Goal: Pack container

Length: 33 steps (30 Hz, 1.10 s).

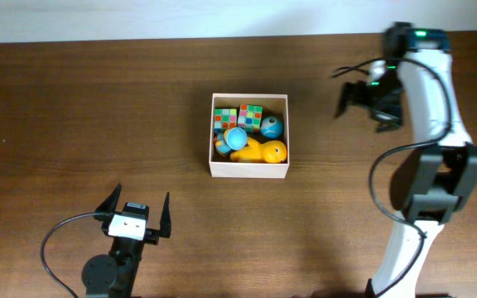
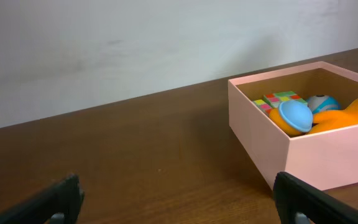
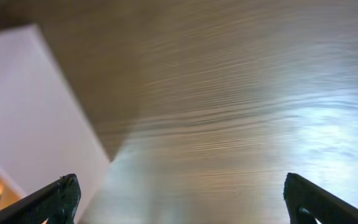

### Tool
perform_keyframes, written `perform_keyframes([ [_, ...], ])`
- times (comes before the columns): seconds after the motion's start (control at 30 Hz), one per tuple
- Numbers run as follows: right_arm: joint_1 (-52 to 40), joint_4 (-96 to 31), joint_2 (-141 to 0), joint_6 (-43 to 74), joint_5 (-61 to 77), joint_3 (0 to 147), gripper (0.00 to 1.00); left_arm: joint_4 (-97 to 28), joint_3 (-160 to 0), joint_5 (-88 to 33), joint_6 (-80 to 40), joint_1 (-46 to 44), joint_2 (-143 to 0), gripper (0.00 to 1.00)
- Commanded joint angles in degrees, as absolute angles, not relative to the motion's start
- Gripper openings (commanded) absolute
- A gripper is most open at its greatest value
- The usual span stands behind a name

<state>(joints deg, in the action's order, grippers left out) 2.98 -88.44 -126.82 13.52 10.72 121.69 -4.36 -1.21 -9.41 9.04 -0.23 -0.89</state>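
The container (image 1: 281,106) sits at the middle of the overhead frame on the brown wooden table (image 1: 81,108), its open mouth facing straight up and its four walls running parallel to the edges of the frame. Its sides look about equal, so no long axis can be picked out. It is a shallow square box with thin cream-white walls and a tan inside, though in the left wrist view the walls take a pinkish cast. Inside, along the upper wall, lie two chequered cubes (image 1: 224,118) side by side, with a dark blue ball (image 1: 272,127) just right of them. Below those a pale blue round toy (image 1: 236,137) touches a yellow-orange duck (image 1: 262,152) that lies along the lower wall, its length running left to right. The left gripper (image 1: 142,194) is at the lower left of the overhead frame, pointing toward the top of the frame, well apart from the box and below and left of it; its jaws are spread wide with nothing between them, and in its own camera the box shows at the right with one corner turned toward the lens. The right gripper (image 1: 343,95) hangs at the upper right, aimed almost straight down at the table, apart from the box, jaws likewise released and empty. In its wrist view the dark fingers (image 3: 58,199) frame bare tabletop, and a pale blurred surface fills the left side; what that surface is cannot be told
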Motion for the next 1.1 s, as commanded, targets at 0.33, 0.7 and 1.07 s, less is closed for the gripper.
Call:
perform_keyframes([
  [0.33, -4.8, -88.5, -105.3, 13.8, 11.4, 119.1, 0.99, -4.0, -0.6, -8.8, 10.0, 0.1, -0.3, 0.99],
  [0.7, -4.1, -88.5, -83.3, 13.8, 11.4, 106.0, 0.99, -4.0, -0.6, -8.8, 10.0, 0.1, -0.3, 0.99],
  [1.07, -4.1, -83.7, -75.6, 15.4, 11.8, 108.2, 0.99, -4.0, -0.6, -8.8, 10.0, 0.1, -0.3, 0.99],
])
